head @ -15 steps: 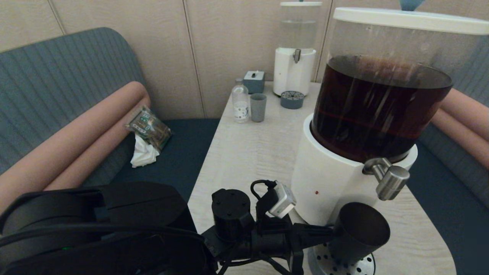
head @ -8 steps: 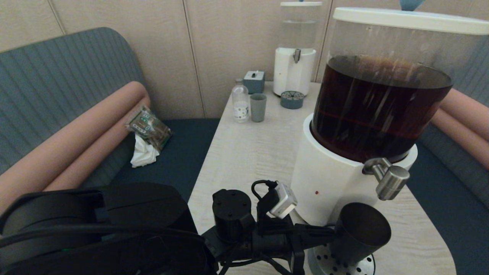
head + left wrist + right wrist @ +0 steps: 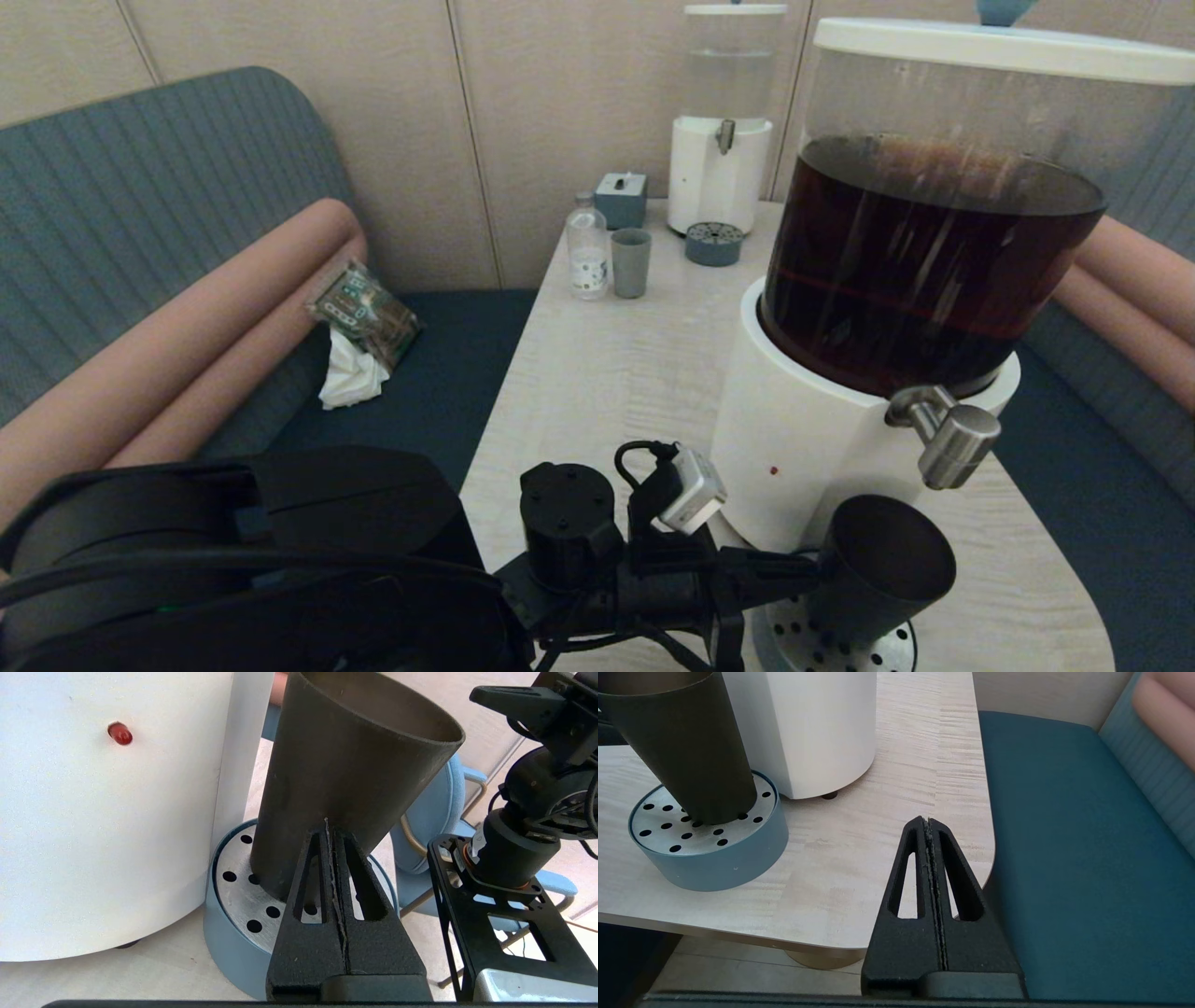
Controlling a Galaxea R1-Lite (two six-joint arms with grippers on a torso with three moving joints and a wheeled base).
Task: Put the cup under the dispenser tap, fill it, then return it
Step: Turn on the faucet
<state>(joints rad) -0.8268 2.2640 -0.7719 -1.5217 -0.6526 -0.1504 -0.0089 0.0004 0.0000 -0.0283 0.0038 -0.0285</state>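
Note:
The black cup [image 3: 878, 560] stands upright on the perforated drip tray [image 3: 794, 644], in front of the big dispenser's white base [image 3: 803, 439]. The steel dispenser tap [image 3: 952, 443] hangs above and slightly right of the cup's mouth. My left gripper [image 3: 810, 566] is shut, fingers pressed together, with the tip against the cup's side wall [image 3: 345, 765]; nothing is between the fingers. In the left wrist view the left gripper [image 3: 325, 822] meets the cup about halfway up its side. My right gripper [image 3: 927, 821] is shut and empty by the table's near right corner, apart from the cup [image 3: 686, 751].
At the table's far end stand a small white dispenser [image 3: 719, 177], a grey-blue cup [image 3: 631, 263], a clear bottle [image 3: 587, 250] and a small grey box [image 3: 621, 199]. Teal bench seats flank the table [image 3: 607, 373]. A snack bag and tissue [image 3: 359, 327] lie on the left seat.
The left gripper and the cup have not moved. The cup stays upright on the tray.

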